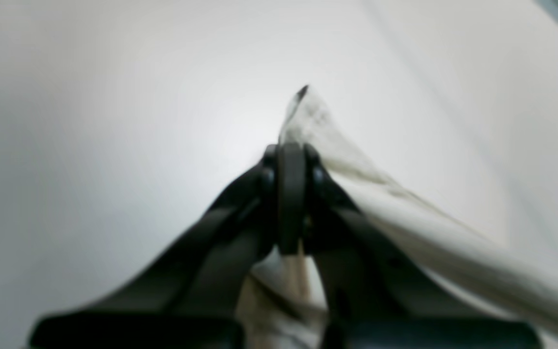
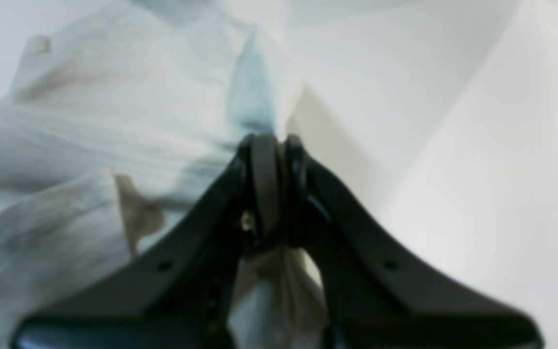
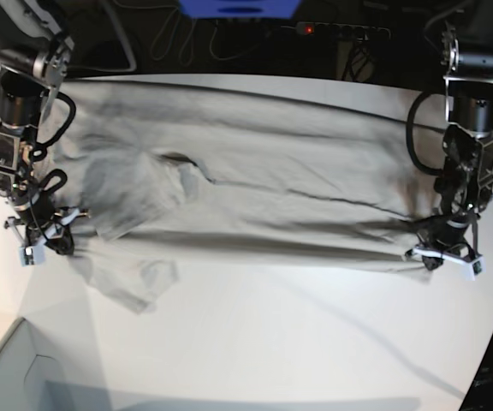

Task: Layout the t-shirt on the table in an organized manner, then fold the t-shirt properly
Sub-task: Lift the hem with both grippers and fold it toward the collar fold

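The light grey-beige t-shirt (image 3: 272, 188) lies stretched sideways across the white table (image 3: 272, 334), its collar (image 3: 178, 158) toward the left and one sleeve hanging down at the lower left. My left gripper (image 3: 442, 255) is shut on the shirt's lower right edge; in the left wrist view a point of cloth (image 1: 308, 116) sticks out past the closed left gripper (image 1: 291, 150). At the shirt's left edge my right gripper (image 3: 45, 238) is shut on fabric. In the right wrist view the right gripper (image 2: 269, 140) pinches cloth, and the rumpled t-shirt (image 2: 90, 121) spreads to the left.
A pale box corner (image 3: 15, 368) sits at the table's near left. A power strip (image 3: 341, 30) and cables lie beyond the far edge, beside a blue object (image 3: 238, 7). Bare tabletop spreads in front of the shirt.
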